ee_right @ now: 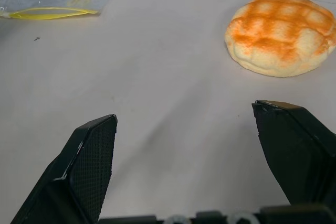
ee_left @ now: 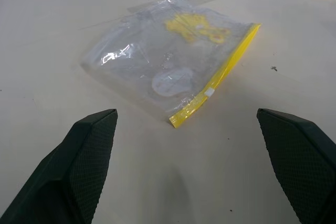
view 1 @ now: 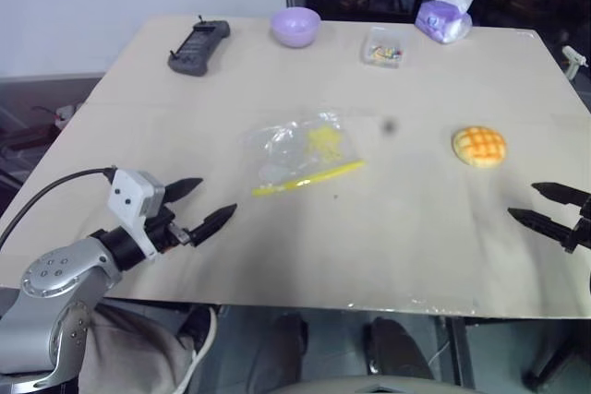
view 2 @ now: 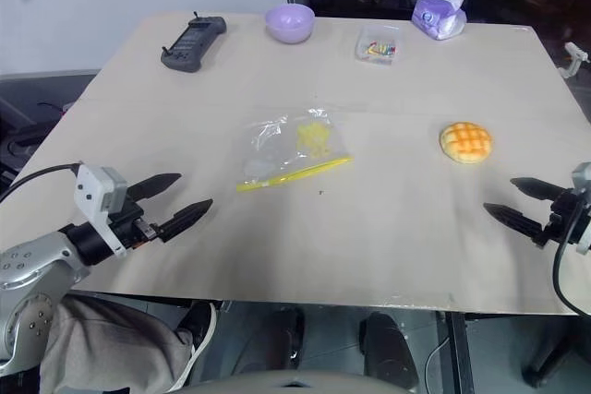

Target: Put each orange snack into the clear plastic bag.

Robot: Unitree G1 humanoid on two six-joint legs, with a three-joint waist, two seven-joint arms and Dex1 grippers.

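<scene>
The left gripper (view 1: 205, 202) hung released and empty near the table's (view 1: 388, 246) near edge, the clear plastic bag (view 1: 297, 154) lying flat ahead of it across bare tabletop. The right gripper (view 2: 519, 200), also spread wide and empty, sat by the right edge, the orange snack (view 2: 465, 142) just beyond its fingertips (view 2: 499, 211), untouched.

A round, domed orange snack (view 1: 479, 146), golden with a darker criss-cross grid baked into its top, sits upright and alone on the pale table (view 1: 369, 228) toward the robot's right side. Well apart from it, near the table's middle, the clear plastic bag (view 1: 297, 152) lies flat and crinkled, its yellow zip strip (view 1: 309, 176) running along the near edge and a yellow print showing through the film. The bag looks empty.
</scene>
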